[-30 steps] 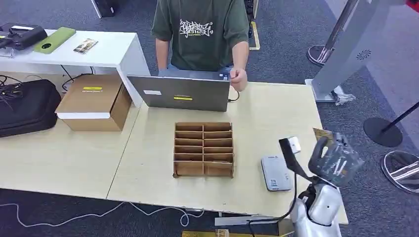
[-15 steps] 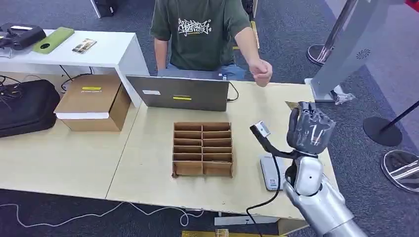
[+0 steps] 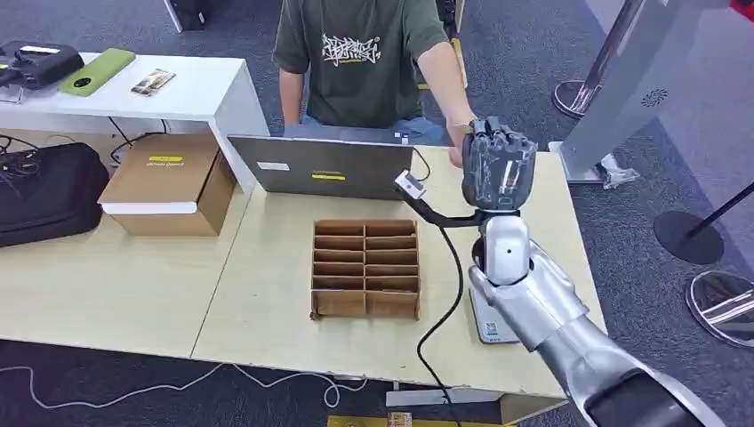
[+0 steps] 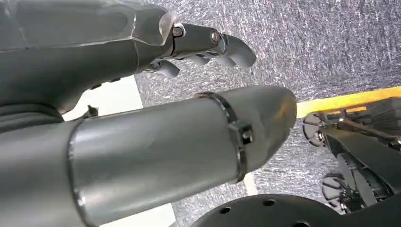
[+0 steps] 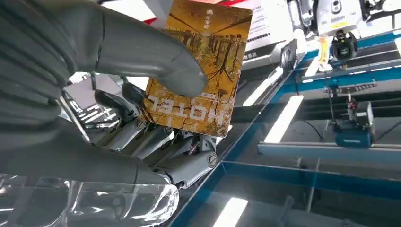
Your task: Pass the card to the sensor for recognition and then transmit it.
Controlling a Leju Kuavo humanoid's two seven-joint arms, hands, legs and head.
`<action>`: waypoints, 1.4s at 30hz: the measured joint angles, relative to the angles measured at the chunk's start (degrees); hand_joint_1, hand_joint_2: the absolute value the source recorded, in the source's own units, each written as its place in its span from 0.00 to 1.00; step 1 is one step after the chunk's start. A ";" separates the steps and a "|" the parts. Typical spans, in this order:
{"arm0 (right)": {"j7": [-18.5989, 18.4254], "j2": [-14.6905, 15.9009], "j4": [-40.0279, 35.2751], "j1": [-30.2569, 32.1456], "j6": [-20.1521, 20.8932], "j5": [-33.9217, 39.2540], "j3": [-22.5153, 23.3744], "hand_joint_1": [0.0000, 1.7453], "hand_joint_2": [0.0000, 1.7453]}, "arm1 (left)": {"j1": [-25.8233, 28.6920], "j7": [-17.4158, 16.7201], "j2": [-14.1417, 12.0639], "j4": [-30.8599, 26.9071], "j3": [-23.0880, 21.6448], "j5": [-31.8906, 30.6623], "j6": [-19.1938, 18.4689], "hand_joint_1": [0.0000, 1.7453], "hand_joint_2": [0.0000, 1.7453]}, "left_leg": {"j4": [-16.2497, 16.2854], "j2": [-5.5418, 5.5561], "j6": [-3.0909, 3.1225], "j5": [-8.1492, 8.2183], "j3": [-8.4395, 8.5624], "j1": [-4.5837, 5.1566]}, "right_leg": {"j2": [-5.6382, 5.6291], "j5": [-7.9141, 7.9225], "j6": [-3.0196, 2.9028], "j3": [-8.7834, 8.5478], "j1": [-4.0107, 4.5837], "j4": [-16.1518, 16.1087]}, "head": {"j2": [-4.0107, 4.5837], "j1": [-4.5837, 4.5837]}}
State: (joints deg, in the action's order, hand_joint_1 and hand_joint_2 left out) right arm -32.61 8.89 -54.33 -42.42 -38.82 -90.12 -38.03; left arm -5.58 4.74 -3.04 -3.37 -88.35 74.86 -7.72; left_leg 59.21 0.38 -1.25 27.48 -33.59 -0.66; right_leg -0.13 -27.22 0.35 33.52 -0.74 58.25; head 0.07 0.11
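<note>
Holding one card [image 5: 198,66] between thumb and fingers, the right robot hand [image 3: 496,169] is raised above the table [image 3: 267,294], near the person's hand [image 3: 458,142]. The card looks thin, light and stiff, probably slippery, so I judge a pinch on its flat faces near one edge is best. Below and behind this robot hand lies one grey sensor [image 3: 485,325]; to its left stands one cardboard organizer [image 3: 365,269], further away one laptop [image 3: 322,166]. The left robot hand [image 4: 208,45] holds nothing, fingers nearly straight.
</note>
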 joint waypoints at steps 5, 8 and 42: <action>1.68 -3.12 7.31 -5.81 0.00 0.00 -0.35 1.00 1.00 | -0.41 -0.55 -0.17 -0.35 0.00 -1.24 0.00 0.00 0.00 | 0.00 0.02 0.00 0.00 -0.01 0.00 | 0.01 0.00 -0.01 0.02 0.00 0.00 | 0.00 0.00; 2.21 -4.72 10.82 -8.26 0.00 -0.02 -0.55 1.00 1.00 | -0.49 -0.55 -0.26 -0.46 0.00 -1.66 0.00 0.00 0.00 | 0.00 0.01 0.00 0.00 0.00 0.00 | -0.01 0.00 -0.01 0.02 0.00 0.01 | 0.00 0.00; 10.45 -11.87 22.33 -11.51 0.00 0.00 8.00 0.00 1.00 | -0.67 -0.79 -0.31 -0.48 0.00 -0.39 -0.13 0.00 0.00 | 0.01 0.00 -0.01 0.00 0.00 0.00 | -0.01 0.00 -0.01 0.02 0.00 0.00 | 0.00 0.00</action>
State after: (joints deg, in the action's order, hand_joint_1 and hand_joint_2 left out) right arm -22.16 -2.97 -32.00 -53.92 -38.82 -90.12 -30.03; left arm -6.25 3.96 -3.34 -3.85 -88.35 74.47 -7.85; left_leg 59.22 0.38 -1.26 27.48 -33.59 -0.67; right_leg -0.15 -27.21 0.35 33.54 -0.74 58.25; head 0.07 0.11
